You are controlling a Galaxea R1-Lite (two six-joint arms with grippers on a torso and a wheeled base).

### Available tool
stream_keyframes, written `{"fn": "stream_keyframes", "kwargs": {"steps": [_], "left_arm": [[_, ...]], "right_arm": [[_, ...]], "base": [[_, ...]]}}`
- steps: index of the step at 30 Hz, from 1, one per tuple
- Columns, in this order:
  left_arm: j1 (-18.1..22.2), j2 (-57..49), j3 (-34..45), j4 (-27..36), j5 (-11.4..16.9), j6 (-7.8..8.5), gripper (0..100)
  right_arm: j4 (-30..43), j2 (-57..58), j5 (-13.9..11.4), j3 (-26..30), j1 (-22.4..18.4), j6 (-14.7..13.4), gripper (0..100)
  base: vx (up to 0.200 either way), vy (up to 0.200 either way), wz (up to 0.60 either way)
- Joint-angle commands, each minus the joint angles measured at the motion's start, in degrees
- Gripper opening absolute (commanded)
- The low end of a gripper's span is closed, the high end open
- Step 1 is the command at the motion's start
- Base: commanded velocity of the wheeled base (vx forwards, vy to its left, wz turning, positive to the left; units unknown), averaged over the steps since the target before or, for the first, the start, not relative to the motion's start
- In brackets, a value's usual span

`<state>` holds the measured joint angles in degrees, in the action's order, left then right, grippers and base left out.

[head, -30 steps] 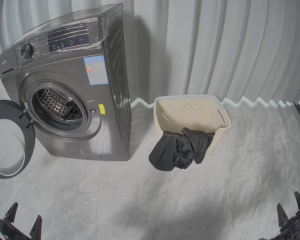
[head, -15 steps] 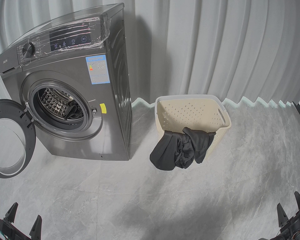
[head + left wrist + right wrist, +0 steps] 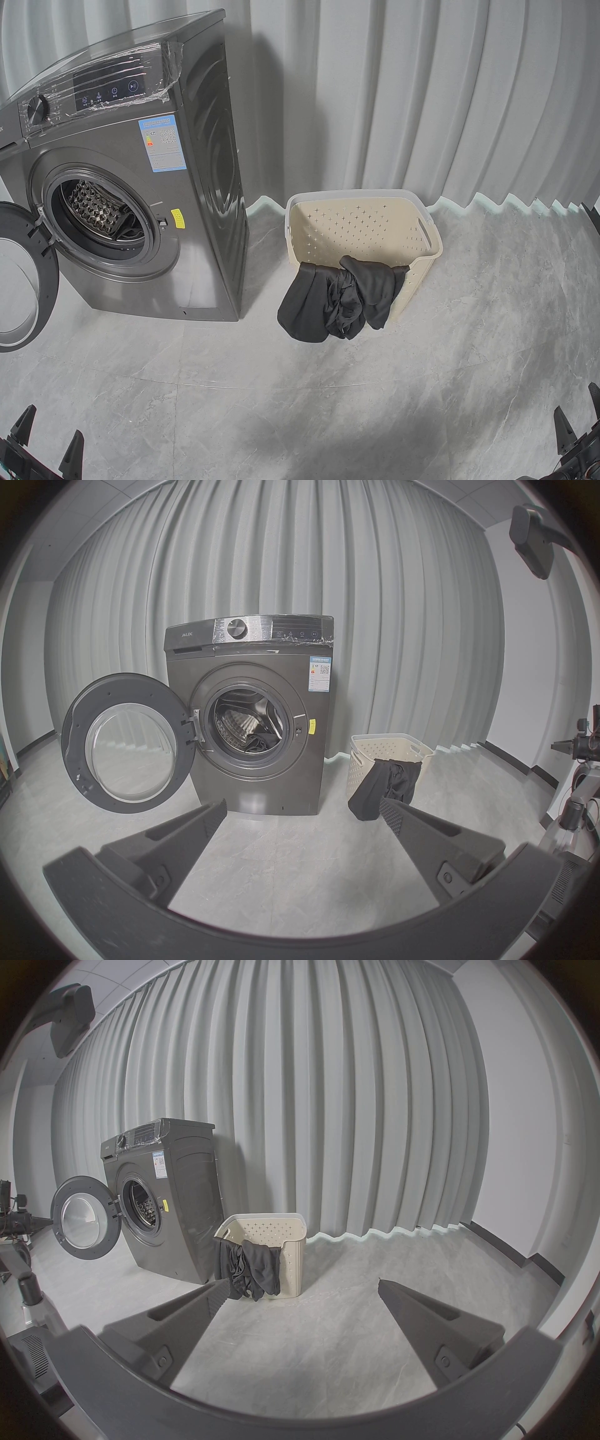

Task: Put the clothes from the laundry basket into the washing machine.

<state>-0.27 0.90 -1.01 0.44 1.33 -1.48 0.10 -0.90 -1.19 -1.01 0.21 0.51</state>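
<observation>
Nearest to me, high above the grey marbled tile floor (image 3: 375, 406), the left gripper (image 3: 49, 430) hung with its two dark pointed fingers spread wide apart and nothing between them. Off on the robot's right, the right gripper (image 3: 576, 406) hung just as high, its jaws likewise parted and empty. Both were well apart from the laundry. Farther on, past a bare stretch of tile, the black clothes (image 3: 331, 300) lay draped in a crumpled bunch over the near rim of the cream perforated plastic laundry basket (image 3: 369, 231). Most of the cloth hung down the outside of the front wall, and I could not tell whether its lowest fold touched the floor. The basket stood upright just beside the dark grey front-loading washing machine (image 3: 194, 187), on the robot's right of it, with a narrow gap between them. The machine's round door (image 3: 50, 281) stood swung wide open to the left, and inside the steel drum (image 3: 94, 209) a dark garment (image 3: 131, 232) lay at the bottom. Clear plastic film (image 3: 106, 87) covered the control panel; a blue-and-white label (image 3: 162, 142) and a small yellow sticker (image 3: 178, 218) sat on the front. Behind everything hung a pale pleated curtain (image 3: 406, 94), reaching the floor.
</observation>
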Motion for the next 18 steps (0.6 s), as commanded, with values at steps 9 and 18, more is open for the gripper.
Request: {"fn": "stream_keyframes", "kwargs": {"steps": [9, 18], "left_arm": [[0.0, -0.9, 0.92, 0.0, -0.01, -0.11, 100], [0.0, -0.9, 0.92, 0.0, -0.1, -0.46, 100]], "right_arm": [[-0.01, 0.9, -0.04, 0.92, 0.06, 0.02, 100], [0.25, 0.9, -0.04, 0.84, 0.06, -0.16, 100]], "base": [[0.067, 0.0, 0.0], [0.2, 0.0, 0.0]]}}
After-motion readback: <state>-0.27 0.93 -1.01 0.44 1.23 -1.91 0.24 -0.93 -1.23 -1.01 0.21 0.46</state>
